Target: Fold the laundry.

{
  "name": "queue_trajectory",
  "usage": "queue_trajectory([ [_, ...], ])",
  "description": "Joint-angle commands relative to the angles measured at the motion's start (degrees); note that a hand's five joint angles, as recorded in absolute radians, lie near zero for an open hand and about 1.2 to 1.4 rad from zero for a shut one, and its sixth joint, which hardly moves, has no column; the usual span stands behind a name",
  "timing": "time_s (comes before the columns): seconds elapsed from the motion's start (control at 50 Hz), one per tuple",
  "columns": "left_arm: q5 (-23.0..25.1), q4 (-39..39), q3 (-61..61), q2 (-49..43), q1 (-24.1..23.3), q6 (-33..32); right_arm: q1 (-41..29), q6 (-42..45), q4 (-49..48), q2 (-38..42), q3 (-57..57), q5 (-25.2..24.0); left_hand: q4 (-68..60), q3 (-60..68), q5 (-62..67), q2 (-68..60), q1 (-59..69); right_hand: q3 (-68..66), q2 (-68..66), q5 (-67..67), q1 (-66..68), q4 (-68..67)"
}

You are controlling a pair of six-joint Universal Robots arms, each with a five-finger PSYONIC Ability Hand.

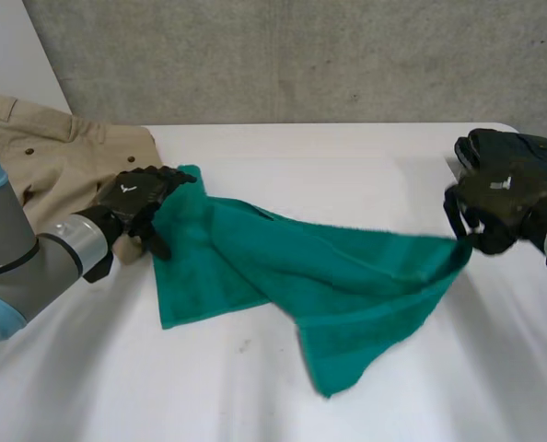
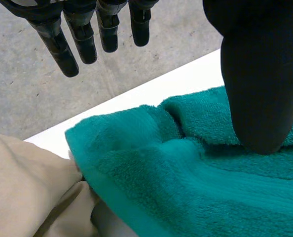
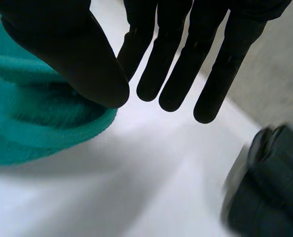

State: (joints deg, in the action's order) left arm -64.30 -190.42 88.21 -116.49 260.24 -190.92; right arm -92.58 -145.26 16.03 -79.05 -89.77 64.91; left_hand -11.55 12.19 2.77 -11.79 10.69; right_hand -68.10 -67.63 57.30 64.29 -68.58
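**Towel.** The teal terry towel (image 1: 347, 276) lay in a loose diagonal band across the middle of the frame on the smooth white desk (image 1: 347, 157). It was rumpled, with a long fold along its length, and tapered to a blunt point at lower centre. In the left wrist view the towel (image 2: 186, 187) showed a thick, looped pile with a flatter woven band near the hem.

**Left robot hand.** The black left robot hand (image 1: 135, 198) sat at the towel's upper-left corner, left of centre in the frame. In its wrist view the fingers (image 2: 82, 34) were straight and held wide of the broad, rounded thumb (image 2: 260, 74). The thumb tip appeared to rest on the pile. Nothing was gripped.

**Right robot hand.** The right robot hand (image 1: 499, 198) stood at the right edge of the frame, against the towel's right corner. In its wrist view the fingers (image 3: 176, 74) were straight and close to the thumb (image 3: 62, 44). The towel's rolled edge (image 3: 33, 118) lay by the thumb tip. They touched. The towel's corner was clasped.

**Other items.**
- Beige trousers (image 1: 52, 152) of smooth woven cloth with small dark buttons lay at upper left, and their edge (image 2: 28, 187) met the towel's corner.
- A dark bundle (image 1: 522, 152) sat at upper right behind the right robot hand. It was blurred in that hand's wrist view (image 3: 265, 182), and its material was not discernible.
- The wall (image 1: 301, 55) along the top was grey, rough and mottled.
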Motion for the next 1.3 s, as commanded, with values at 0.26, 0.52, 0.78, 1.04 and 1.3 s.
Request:
queue_trajectory([
  [0.26, 0.23, -1.27, 3.02, 5.13, -0.44, 0.55, -8.66, -11.19, -6.28, 2.85, 2.50, 13.92, 1.55, -2.19, -2.77, 1.79, -0.69, 44.98, 44.51, -44.17, -41.16, 45.45],
  [0.52, 0.32, -2.24, 5.31, 8.47, -1.05, 2.84, -16.40, -13.04, -18.48, 5.47, -7.62, 19.99, 1.55, -2.19, -2.77, 1.79, -0.69, 44.48, 44.01, -43.67, -40.66, 44.95],
  [0.78, 0.41, -2.68, 5.31, 8.91, -0.79, 3.72, -17.19, -2.58, -29.04, 24.02, 2.39, 28.08, 1.55, -2.19, -2.77, 1.79, -0.69, -11.74, -12.21, 12.55, 15.55, -11.27],
  [1.04, 0.58, -1.63, -9.71, 0.57, -3.25, 3.63, -22.81, -10.39, -22.10, -2.58, 2.84, 12.01, 1.55, -2.19, -2.77, 1.79, -0.69, -11.90, -12.37, 12.70, 15.71, -11.42],
  [1.3, 1.46, 8.22, -30.19, -18.85, -9.31, -6.30, -25.02, -24.36, -21.66, -27.12, 0.73, -5.14, 1.55, -2.19, -2.77, 1.79, -0.69, -11.90, -12.37, 12.70, 15.71, -11.42],
])
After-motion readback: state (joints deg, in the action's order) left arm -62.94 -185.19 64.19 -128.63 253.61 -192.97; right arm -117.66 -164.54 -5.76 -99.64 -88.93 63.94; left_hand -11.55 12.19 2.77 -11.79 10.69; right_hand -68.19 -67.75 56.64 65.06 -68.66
